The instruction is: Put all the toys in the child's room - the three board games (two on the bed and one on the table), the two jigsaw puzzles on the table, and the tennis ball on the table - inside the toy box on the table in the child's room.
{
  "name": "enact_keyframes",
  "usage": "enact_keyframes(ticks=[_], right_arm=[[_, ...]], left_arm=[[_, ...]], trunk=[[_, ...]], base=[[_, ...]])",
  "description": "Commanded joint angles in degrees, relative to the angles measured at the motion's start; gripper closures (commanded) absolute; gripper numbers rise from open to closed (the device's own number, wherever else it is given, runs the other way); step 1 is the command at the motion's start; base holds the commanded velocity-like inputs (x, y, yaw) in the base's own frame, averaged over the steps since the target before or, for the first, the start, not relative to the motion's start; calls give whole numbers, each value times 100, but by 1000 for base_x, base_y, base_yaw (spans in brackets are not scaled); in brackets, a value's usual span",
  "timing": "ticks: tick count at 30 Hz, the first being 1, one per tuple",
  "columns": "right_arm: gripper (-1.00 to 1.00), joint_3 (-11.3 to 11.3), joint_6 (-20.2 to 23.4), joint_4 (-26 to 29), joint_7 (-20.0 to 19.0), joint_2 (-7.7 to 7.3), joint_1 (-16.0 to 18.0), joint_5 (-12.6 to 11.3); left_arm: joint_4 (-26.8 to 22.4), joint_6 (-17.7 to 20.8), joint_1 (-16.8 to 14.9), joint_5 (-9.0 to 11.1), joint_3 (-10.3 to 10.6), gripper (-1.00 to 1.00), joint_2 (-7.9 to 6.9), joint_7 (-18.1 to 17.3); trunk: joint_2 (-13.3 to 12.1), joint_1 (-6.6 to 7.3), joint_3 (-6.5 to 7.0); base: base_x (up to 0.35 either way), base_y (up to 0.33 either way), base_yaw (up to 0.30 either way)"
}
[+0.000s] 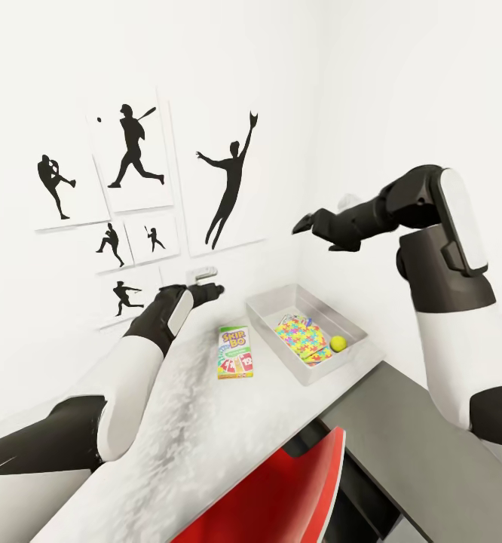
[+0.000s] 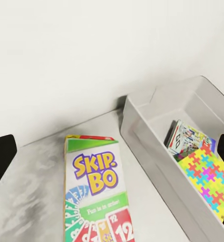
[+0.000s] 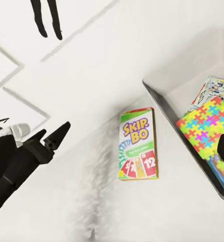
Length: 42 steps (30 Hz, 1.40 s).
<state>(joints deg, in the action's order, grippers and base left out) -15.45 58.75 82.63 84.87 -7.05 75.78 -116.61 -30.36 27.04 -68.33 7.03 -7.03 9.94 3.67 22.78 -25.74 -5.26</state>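
Observation:
A green Skip-Bo board game [image 1: 234, 352] lies flat on the pale grey table [image 1: 168, 422], just left of the toy box [image 1: 273, 302]. Inside the toy box are a multicoloured jigsaw puzzle [image 1: 302, 335], the yellow-green tennis ball [image 1: 338, 343] and another board game [image 2: 185, 136] leaning at the far end. My left gripper [image 1: 209, 290] hovers open near the wall above the Skip-Bo box [image 2: 94, 191], with nothing between its fingers [image 2: 1, 156]. Raised high above the toy box, my right gripper [image 1: 302, 223] is open and empty. It looks down on the Skip-Bo box [image 3: 137, 146] and the puzzle [image 3: 208, 126].
The table runs along a white wall with black sports silhouettes [image 1: 134, 151]. A small white fixture [image 1: 202, 271] sticks out of my wrist by the left gripper. A lower dark grey desk top [image 1: 417, 445] joins at the right, with a red chair [image 1: 296, 490] in front.

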Motion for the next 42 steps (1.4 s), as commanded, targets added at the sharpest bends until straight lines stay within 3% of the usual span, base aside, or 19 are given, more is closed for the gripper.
enact_keyframes(ticks=[1, 9, 42], right_arm=[[-100, -49, 59, 12, 57, -5, 8, -42], [-100, -218, -156, 27, 96, -2, 14, 13], [-100, -172, -168, 2, 226, -96, 102, -54]], left_arm=[[-8, 0, -5, 62, -20, -100, 6, 63], [49, -350, -5, 62, -22, -100, 6, 397], [110, -617, -5, 29, 21, -100, 6, 424]], trunk=[[13, -4, -14], [13, -4, -47], [13, -4, -353]], base=[[0, 0, 0], [0, 0, 0], [0, 0, 0]])
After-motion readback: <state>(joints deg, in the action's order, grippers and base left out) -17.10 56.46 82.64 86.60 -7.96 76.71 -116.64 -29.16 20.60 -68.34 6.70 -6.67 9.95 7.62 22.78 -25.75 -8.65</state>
